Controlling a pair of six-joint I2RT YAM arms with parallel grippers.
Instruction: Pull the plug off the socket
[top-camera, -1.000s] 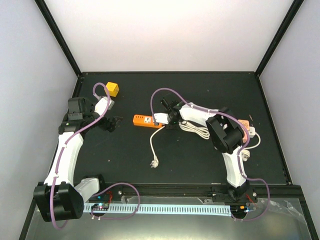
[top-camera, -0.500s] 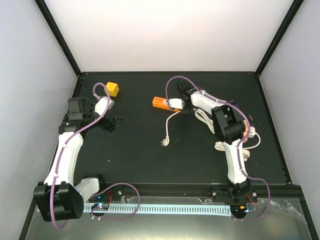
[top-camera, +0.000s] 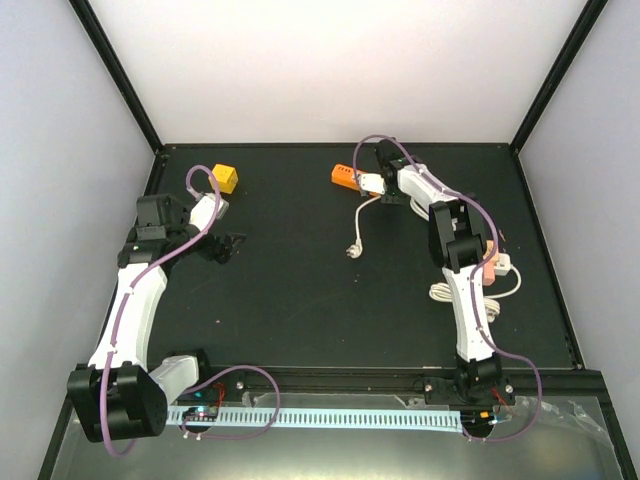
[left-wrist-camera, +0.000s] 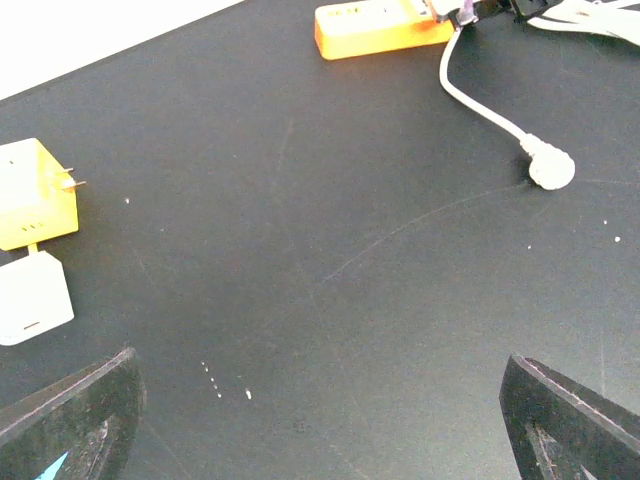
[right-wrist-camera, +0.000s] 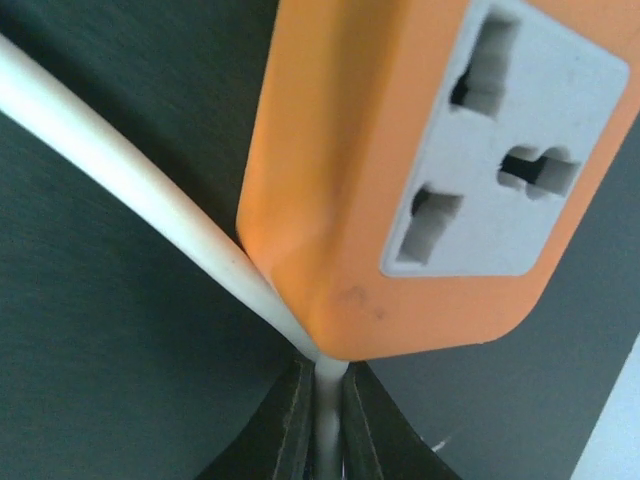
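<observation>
With the right end effector (right-wrist-camera: 320, 425) clenched on the white lead (right-wrist-camera: 120, 190), seemingly at the end of the orange socket strip (right-wrist-camera: 330, 200), the released left end effector (top-camera: 227, 246) should pin that strip first.

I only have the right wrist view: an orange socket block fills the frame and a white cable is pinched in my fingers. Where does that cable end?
Observer: The white cable ends in a loose plug lying on the table, in no socket.
Operator: Where is the left arm?
Observer: The left gripper is open, well to the left of the orange socket block, touching nothing.
Operator: Anything else plug-like out there?
Observer: A yellow adapter with bare prongs sits near the far left corner.
</observation>
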